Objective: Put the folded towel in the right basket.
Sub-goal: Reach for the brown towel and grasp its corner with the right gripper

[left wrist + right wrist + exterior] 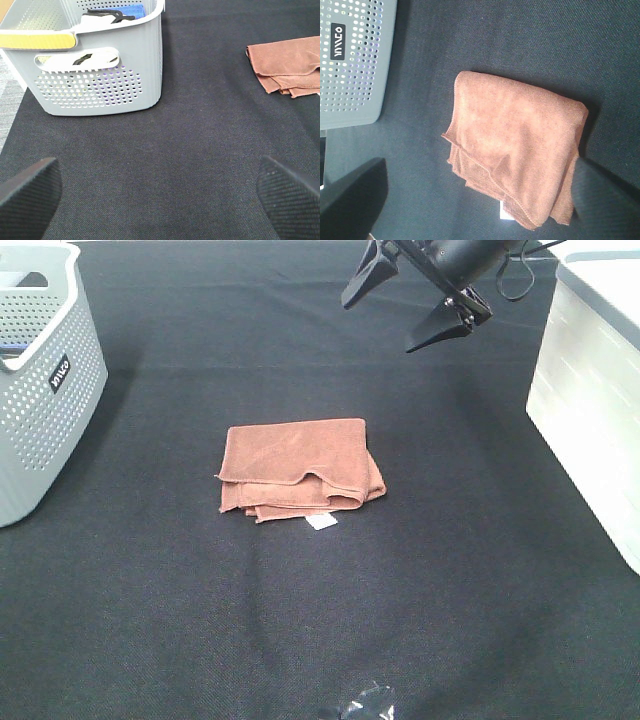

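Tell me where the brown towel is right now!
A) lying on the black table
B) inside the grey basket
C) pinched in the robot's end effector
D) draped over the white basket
A: the folded towel lies flat on the black table, while the right end effector hangs open above it, holding nothing.

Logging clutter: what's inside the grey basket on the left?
Grey basket holds a blue item and black-and-white pieces, seen over its rim. What they are, and anything deeper, is hidden by the perforated wall.
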Controlling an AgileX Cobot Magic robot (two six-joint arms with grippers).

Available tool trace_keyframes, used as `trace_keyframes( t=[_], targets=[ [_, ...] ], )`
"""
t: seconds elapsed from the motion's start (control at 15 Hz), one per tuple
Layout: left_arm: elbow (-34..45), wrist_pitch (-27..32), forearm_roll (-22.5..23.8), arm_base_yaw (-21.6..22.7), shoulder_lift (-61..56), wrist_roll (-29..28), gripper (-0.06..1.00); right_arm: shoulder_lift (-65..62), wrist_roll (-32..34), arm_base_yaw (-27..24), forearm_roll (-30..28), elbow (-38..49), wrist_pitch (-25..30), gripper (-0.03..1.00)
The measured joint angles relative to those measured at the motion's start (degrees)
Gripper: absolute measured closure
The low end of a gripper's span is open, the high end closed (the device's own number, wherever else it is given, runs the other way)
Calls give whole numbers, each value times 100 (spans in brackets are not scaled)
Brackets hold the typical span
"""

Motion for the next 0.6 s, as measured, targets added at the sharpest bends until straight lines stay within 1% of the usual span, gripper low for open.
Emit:
trace_keyframes(
  t=[0.4,0.53,0.6],
  targets=[
    [0,0,0,0,0,0,-5,521,0,-269,6,-17,6,1],
    [0,0,0,0,0,0,-5,796,0,-269,-304,-17,6,1],
    [0,0,0,0,0,0,-5,819,0,-258,-355,-17,6,1]
  ],
)
